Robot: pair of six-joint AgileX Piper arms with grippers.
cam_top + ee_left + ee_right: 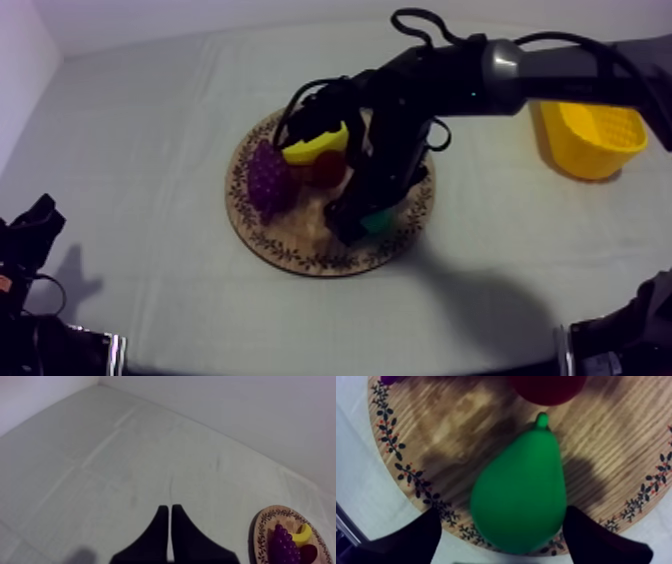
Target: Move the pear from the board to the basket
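Smooth green pear (518, 491) lies near patterned rim of wooden board (451, 431), stem toward small red fruit (548, 386); right gripper (502, 518) spread wide astride it, not clamped; bare cloth (490, 230) between board and yellow basket (590, 135); left gripper (167, 510) pressed together, empty.

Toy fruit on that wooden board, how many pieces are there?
4: grapes at left of the board, banana at its far side, small red fruit in the middle, pear at the near rim between the right fingers. The arm may hide more.
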